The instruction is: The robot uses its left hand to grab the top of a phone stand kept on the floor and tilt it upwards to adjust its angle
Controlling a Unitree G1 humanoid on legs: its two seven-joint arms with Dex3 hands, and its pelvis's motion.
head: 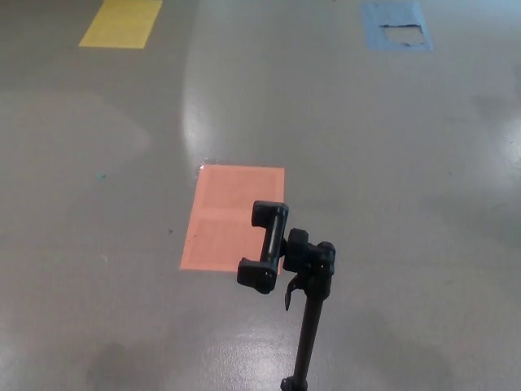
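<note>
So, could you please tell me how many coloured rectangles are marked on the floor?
3: a yellow rectangle top left, a blue rectangle top right, an orange rectangle mid-floor behind the phone stand.

Phone stand (305,326): black throughout, pole and clamp head (269,244) alike, with a dull sheen. Floor (391,163): uniform grey, glossy, marked by pale streaks of reflected light. Nearest floor patch (228,204): salmon-orange rectangle crossed by a faint band. Far left patch (120,23): plain yellow. Far right patch (396,26): blue, worn through to grey at its middle.
</note>
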